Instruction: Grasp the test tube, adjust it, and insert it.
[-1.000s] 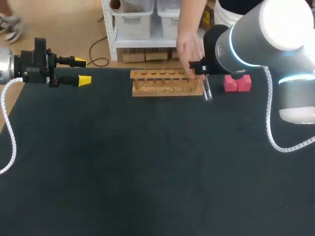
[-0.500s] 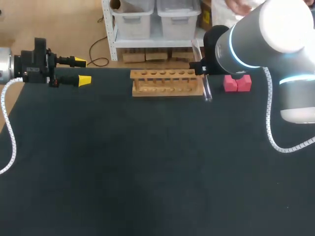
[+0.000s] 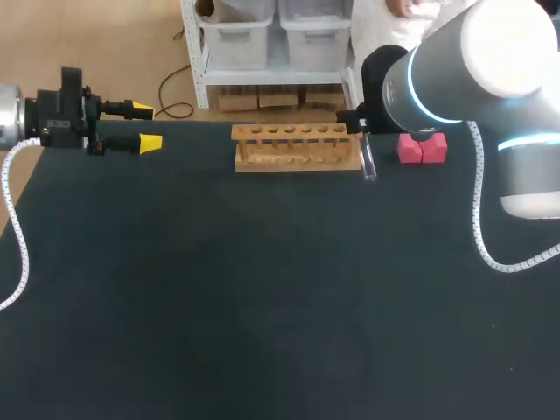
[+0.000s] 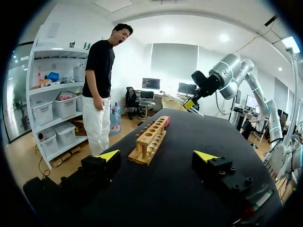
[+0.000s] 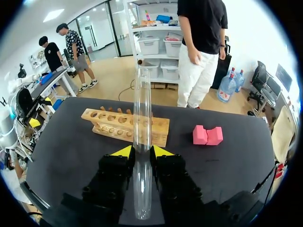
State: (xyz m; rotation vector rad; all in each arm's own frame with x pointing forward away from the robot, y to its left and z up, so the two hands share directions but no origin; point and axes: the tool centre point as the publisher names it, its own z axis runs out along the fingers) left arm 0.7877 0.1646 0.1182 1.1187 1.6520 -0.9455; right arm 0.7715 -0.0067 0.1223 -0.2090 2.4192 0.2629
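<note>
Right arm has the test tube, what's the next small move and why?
Probably slide the right gripper toward the rack until the test tube sits over the nearest end hole. The gripper is shut on the tube, but in the head view the tube hangs just off the rack's right end, not above any hole.

A clear glass test tube point(image 5: 142, 118) is pinched between the jaws of the right gripper point(image 5: 142, 152), its length running straight out ahead of them and back behind. A light wooden rack point(image 5: 125, 126) with rows of round holes lies flat just ahead of the jaws.
</note>
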